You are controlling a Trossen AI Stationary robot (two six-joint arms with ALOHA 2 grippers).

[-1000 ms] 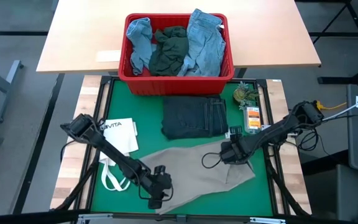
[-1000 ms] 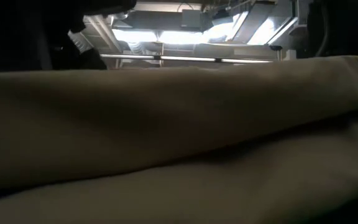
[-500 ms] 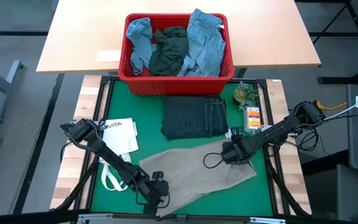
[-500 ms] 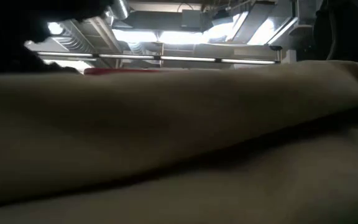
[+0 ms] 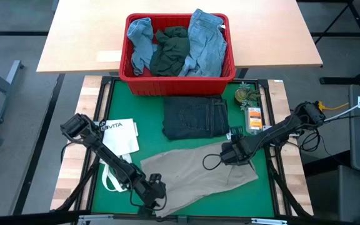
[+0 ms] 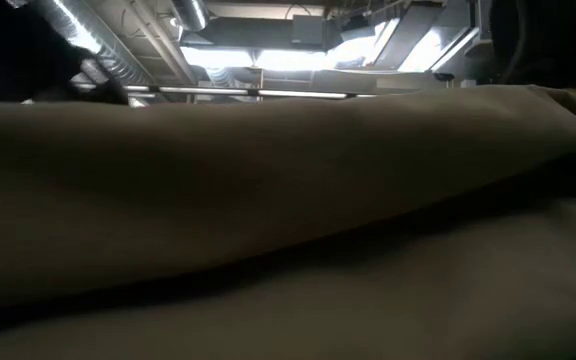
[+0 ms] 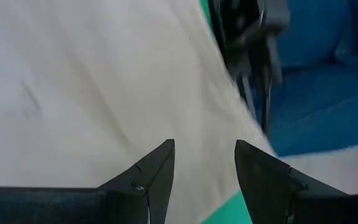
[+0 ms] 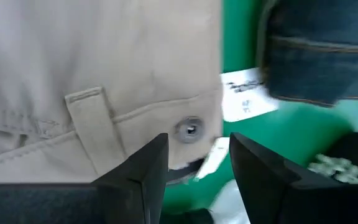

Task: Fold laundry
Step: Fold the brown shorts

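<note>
1. High view: khaki trousers lie slantwise across the bench; left gripper at the near-left end, right gripper at the waistband.
2. Low view: khaki cloth, with the ceiling above it.
3. Left wrist view: fingers parted, empty, over cloth.
4. Right wrist view: fingers parted, empty, straddling the waistband button.

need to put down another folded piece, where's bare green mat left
Bare mat lies between the white bag and the folded jeans. Another strip runs along the front right. The khaki trousers and both grippers crowd the front middle.
</note>
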